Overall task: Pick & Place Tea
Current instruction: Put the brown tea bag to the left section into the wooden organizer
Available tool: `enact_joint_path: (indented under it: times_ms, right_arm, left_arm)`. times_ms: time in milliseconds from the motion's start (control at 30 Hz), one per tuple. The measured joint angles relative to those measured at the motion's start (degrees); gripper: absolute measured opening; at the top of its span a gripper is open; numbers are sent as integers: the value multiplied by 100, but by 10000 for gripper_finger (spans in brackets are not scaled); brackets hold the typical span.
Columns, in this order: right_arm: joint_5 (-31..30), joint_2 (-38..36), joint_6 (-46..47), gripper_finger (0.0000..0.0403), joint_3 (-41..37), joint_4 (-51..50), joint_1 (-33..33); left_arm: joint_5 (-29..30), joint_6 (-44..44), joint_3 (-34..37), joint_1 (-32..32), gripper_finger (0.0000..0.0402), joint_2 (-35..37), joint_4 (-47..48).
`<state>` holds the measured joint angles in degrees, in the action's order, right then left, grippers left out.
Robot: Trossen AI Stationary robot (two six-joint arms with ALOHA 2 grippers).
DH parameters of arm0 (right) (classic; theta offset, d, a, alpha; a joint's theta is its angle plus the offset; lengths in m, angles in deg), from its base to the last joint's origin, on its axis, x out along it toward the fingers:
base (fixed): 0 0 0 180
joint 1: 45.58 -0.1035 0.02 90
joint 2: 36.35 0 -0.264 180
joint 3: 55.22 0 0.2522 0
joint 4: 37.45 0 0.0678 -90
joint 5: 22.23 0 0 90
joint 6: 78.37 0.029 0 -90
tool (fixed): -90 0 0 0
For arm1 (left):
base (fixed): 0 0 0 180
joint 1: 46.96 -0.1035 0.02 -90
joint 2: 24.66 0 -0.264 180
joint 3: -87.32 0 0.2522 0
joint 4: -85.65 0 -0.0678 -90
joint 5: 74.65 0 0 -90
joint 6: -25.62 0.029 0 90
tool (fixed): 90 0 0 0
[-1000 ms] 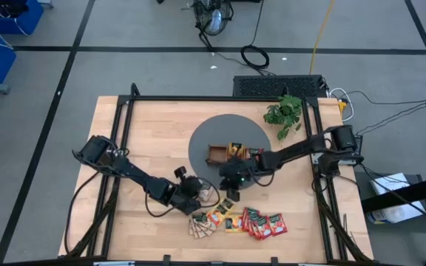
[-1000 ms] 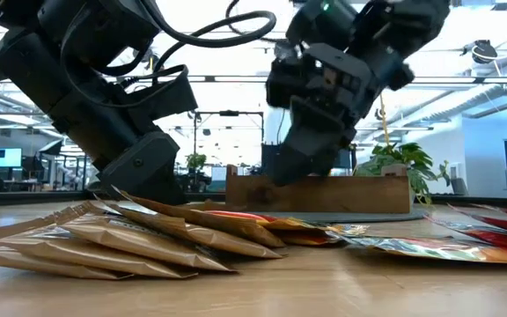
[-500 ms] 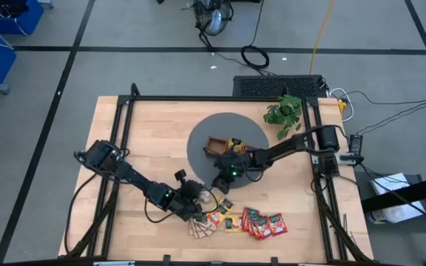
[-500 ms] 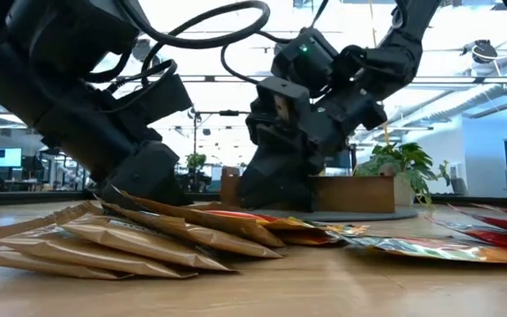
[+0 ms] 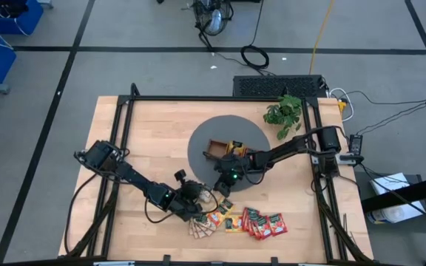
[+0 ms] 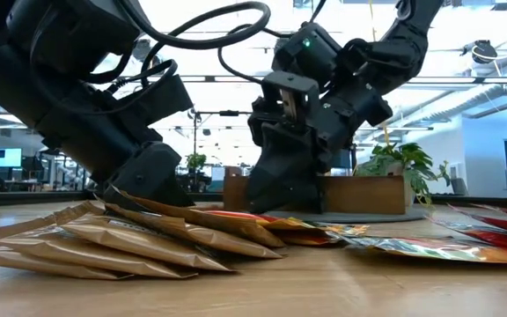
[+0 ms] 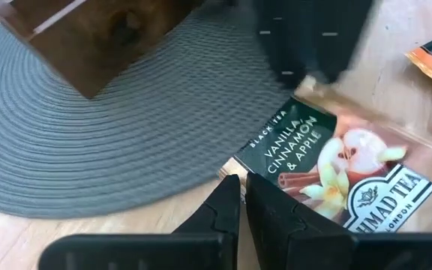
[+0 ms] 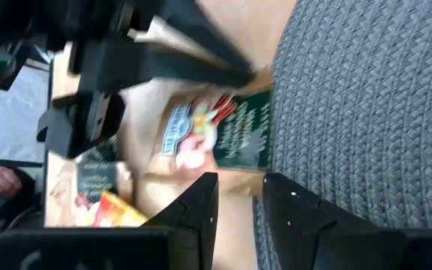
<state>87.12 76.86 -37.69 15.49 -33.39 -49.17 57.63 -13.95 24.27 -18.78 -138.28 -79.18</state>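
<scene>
A green-and-tan tea sachet (image 7: 328, 161) lies at the near edge of the grey round mat (image 5: 202, 140). My left gripper (image 7: 240, 196) is shut at the sachet's near corner. My right gripper (image 8: 237, 191) comes from the mat side. It is open, with its fingertips at the sachet's opposite edge (image 8: 227, 174). Whether they touch the sachet, I cannot tell. In the high view the left gripper (image 5: 200, 201) and the right gripper (image 5: 222, 188) face each other between the mat and a row of several more tea sachets (image 5: 241, 221). My left gripper pinches one corner of the sachet (image 7: 232, 172) between its two fingertips. It comes slanting down from the table's left near side. The rest of the sachet lies flat ahead of the fingers, partly over the mat's edge.
A brown wooden tray (image 5: 222, 150) stands on the mat behind the right gripper. A green plant (image 5: 283, 112) stands at the far right. Tan sachets (image 6: 121, 238) fan out on the wood near the left arm. Red ones (image 5: 266, 225) lie farther right.
My right gripper has come down at the mat's near edge, to the sachet held by the left gripper. It rolled its wrist as it came. The sachet has stayed where it was.
</scene>
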Motion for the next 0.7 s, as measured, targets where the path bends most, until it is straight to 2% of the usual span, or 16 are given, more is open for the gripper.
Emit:
enact_joint_path:
  times_ms: [400, 700]
  right_arm:
    - [42, 9, -105, 98, -7, -38, -67]
    - [-110, 13, -406, 98, -11, -95, -73]
  left_arm:
    - [30, 160, 1, 17, 35, 1, -106]
    - [147, 623, 0, 253, 35, 619, -138]
